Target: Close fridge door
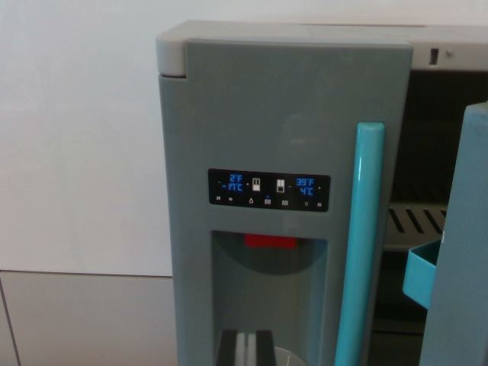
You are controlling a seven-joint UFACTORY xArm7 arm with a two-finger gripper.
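A grey toy fridge [282, 99] fills the wrist view. Its left door [267, 130] is shut and carries a black display panel [268, 189] with blue digits, a dispenser recess [267, 297] with a red strip, and a long turquoise handle [360, 244]. The right door [465, 259] stands open, seen edge-on at the wrist view's right, with a turquoise door shelf [423, 271] on its inner side. Behind it the dark fridge interior [427, 152] shows a slatted shelf [415, 221]. The gripper's dark finger tips appear at the bottom centre of the picture.
A plain white wall [76, 137] lies to the left of the fridge, with a pale lower panel [84, 320] beneath a horizontal seam.
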